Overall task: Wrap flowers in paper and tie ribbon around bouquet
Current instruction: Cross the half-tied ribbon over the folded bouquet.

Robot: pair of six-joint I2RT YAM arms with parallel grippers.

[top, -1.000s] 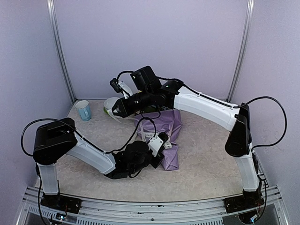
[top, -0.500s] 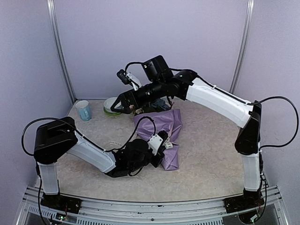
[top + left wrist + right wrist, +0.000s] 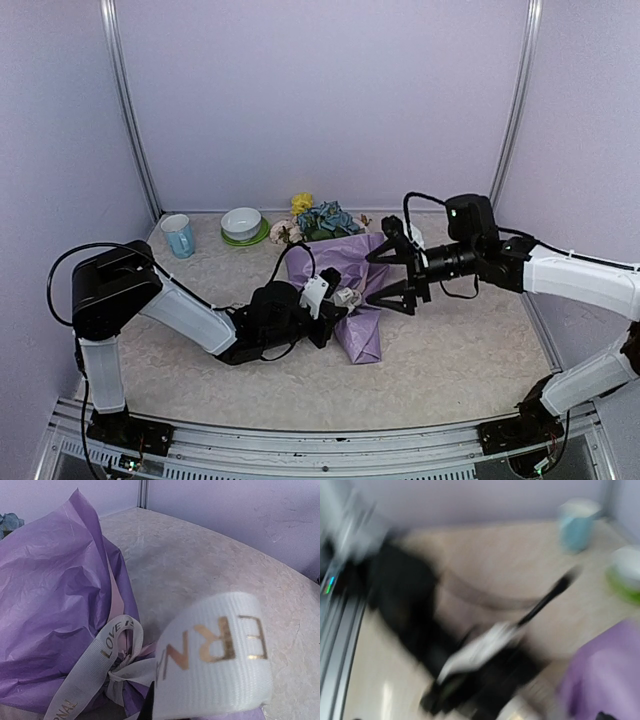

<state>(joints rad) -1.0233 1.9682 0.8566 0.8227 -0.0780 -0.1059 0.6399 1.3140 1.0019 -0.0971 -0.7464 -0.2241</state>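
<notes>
While paper [image 3: 352, 262] cone holds flowers [image 3: 320, 218], left gripper [image 3: 333, 300] pinches ribbon [image 3: 215, 655], right gripper [image 3: 370, 280] spread.

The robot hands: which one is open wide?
The right gripper, beside the bouquet: its jaws are spread wide and hold nothing. The left gripper is pinched shut on the ribbon.

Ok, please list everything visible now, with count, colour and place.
flowers: one bunch, yellow, blue and pale pink, at the paper's far end
paper: 1, lilac, wrapped around the stems, mid-table
ribbon: 1, cream with gold letters, tied around the paper
cup: 1, light blue, far left
bowl: 1, white, on the saucer
saucer: 1, green, beside the cup
table: 1, beige
left arm: black and white, jaws shut on the ribbon
right arm: black and white, jaws open near the paper
</notes>
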